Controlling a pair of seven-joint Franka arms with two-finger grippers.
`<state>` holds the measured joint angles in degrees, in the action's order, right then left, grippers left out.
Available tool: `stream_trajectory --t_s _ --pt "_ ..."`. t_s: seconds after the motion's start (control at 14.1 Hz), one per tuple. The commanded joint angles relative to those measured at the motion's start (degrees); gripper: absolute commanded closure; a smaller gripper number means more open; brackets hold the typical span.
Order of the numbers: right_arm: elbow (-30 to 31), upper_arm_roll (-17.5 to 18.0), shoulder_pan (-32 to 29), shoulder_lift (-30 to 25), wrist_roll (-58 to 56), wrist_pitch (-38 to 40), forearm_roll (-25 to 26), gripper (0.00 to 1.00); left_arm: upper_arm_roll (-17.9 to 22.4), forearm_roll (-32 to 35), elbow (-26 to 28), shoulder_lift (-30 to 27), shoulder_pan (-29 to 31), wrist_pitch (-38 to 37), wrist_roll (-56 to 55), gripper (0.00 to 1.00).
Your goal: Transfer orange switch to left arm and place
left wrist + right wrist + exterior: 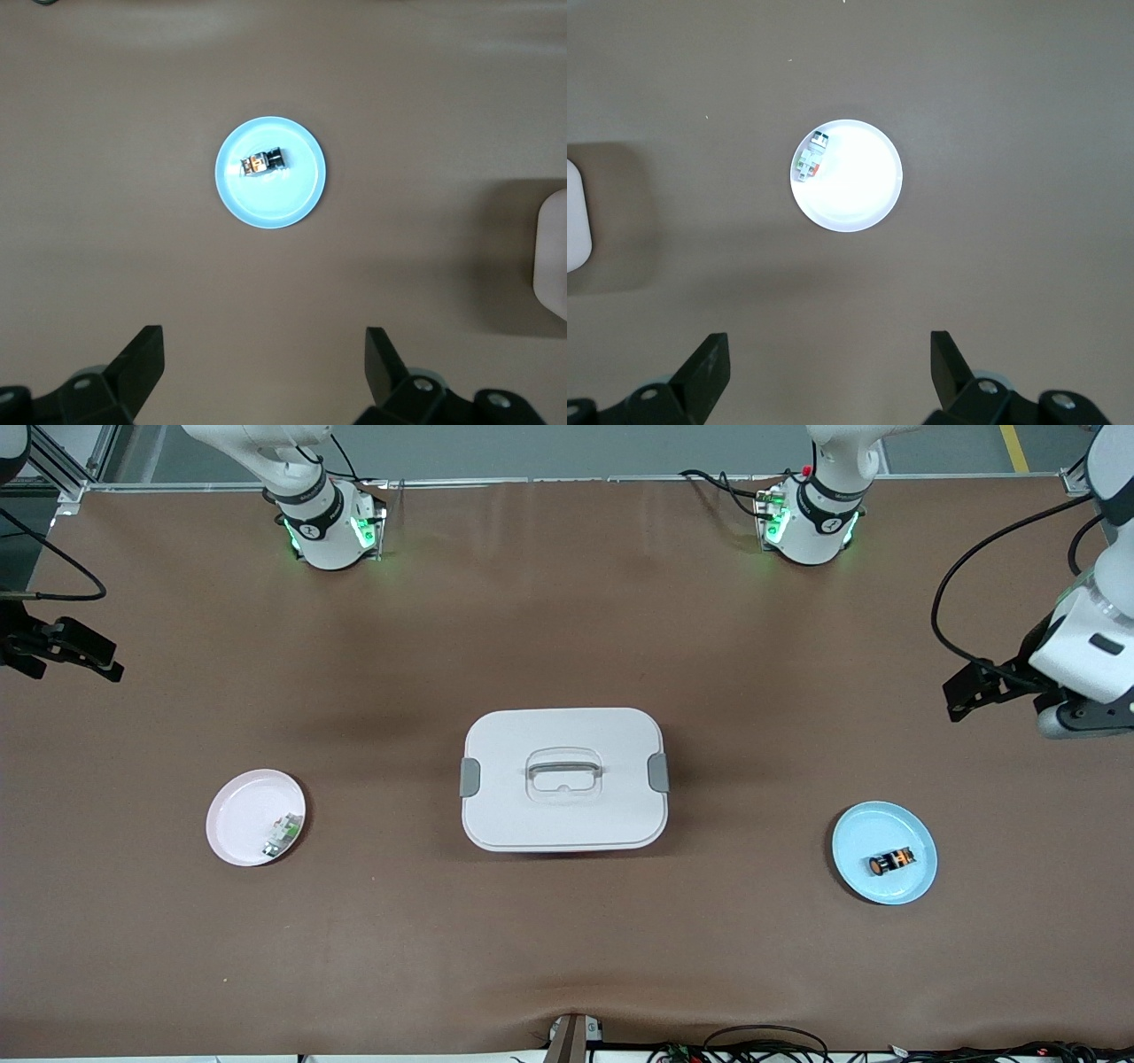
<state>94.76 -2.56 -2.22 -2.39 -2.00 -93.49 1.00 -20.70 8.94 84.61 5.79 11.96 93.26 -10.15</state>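
Front view: both grippers (jaws wide) seemingly aloft

I can read no words, brand names or numbers anywhere from here. The orange switch (pixel 891 861), lying on the blue plate (pixel 917 886) toward the left arm's end of the table from the box (pixel 563 815), carries orange marks on its black body, but I cannot make them out as letters or figures. One robot base (pixel 324 531) shows a small round emblem on its black band, too small for me to read
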Motion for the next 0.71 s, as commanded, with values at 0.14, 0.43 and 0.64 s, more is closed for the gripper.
stream_trajectory --t_s 0.14,0.43,0.64 --pt "-3.88 -0.61 0.81 0.19 0.33 7.17 0.5 0.0 13.47 -5.76 3.26 -6.56 -10.63 -5.19 1.18 0.0" --pt "-5.2 -0.52 0.99 0.19 0.24 9.56 0.23 0.0 16.22 -6.74 6.54 -10.71 -13.28 -5.8 1.27 0.0" --pt "-5.29 -0.52 0.99 0.28 -0.02 10.61 0.14 0.0 16.04 -6.65 4.52 -9.92 -13.28 -6.86 2.06 0.0"
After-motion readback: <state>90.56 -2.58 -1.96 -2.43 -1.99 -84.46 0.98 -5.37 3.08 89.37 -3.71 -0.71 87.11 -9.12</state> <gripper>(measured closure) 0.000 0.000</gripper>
